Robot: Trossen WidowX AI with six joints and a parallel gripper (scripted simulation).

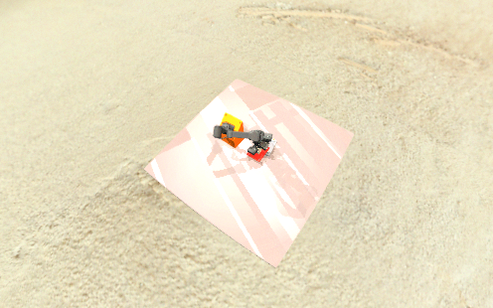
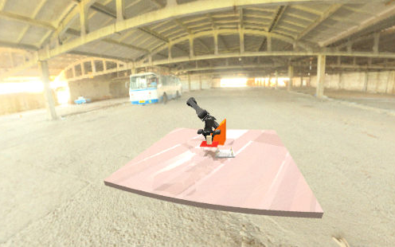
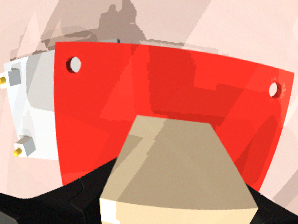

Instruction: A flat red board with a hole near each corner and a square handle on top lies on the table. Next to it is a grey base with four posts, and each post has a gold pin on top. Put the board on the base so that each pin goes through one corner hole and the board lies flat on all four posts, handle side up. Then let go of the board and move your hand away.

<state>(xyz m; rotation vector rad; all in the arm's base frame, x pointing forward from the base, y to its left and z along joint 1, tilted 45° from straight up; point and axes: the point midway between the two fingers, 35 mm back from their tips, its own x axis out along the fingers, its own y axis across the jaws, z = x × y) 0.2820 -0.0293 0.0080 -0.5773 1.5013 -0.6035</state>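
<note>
- While the jaws [image 1: 258, 149] [image 2: 209, 139] grasped the beige handle [image 2: 209, 139] [image 3: 172, 160], one red board [image 1: 257, 155] [image 2: 204, 144] [image 3: 100, 110], raised above the bench [image 1: 251, 209] [image 2: 233, 187] [image 3: 200, 20].
- One base [image 1: 273, 144] [image 2: 225, 155] [image 3: 40, 95], partly beneath the board in the wrist view.

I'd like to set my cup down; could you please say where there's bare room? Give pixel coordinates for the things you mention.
Likely room: the pink tabletop's [image 1: 197, 194] [image 2: 170, 175] broad stretch towards its thick front edge. Crowded: around the square red board [image 1: 257, 154] [image 2: 206, 144] [image 3: 170, 70], grey base [image 2: 225, 154] [image 3: 42, 122] and orange wedge [image 1: 235, 140] [image 2: 221, 133].

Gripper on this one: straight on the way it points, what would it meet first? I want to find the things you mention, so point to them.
The gripper [image 1: 258, 148] [image 2: 209, 139] points down, shut on the square handle [image 2: 209, 139] [image 3: 175, 160]; first in line is the red board [image 1: 257, 154] [image 2: 204, 144] [image 3: 100, 110] under it. Beyond that, probably the tabletop [image 1: 197, 184] [image 2: 217, 187] [image 3: 260, 25], though depth is unclear.
</note>
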